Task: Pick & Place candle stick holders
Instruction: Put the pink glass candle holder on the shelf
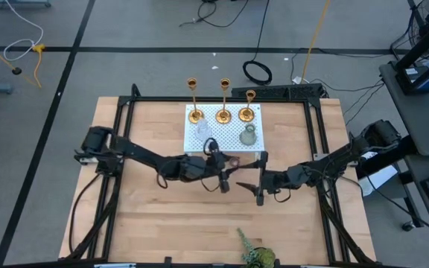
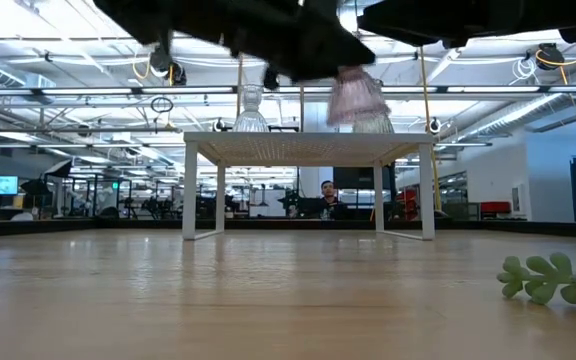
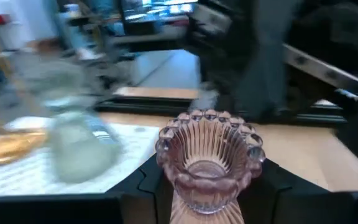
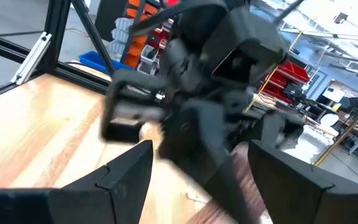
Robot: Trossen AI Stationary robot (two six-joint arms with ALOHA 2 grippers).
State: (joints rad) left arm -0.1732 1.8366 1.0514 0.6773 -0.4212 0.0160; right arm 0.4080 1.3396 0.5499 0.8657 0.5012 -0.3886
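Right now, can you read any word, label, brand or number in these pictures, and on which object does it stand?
None can be read.
Pink glass holder in the left tool: no text.
White perforated stand: no text.
Screens and signs in the room behind: too small or blurred to read.

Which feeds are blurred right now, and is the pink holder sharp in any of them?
Left wrist view: the ribbed pink glass holder in the left gripper is sharp, while the white perforated stand and everything behind it smear. Right wrist view: the left arm ahead is motion-blurred; the right gripper stands open. Low view: the holder is hazy against bright ceiling lights. High view: steady.
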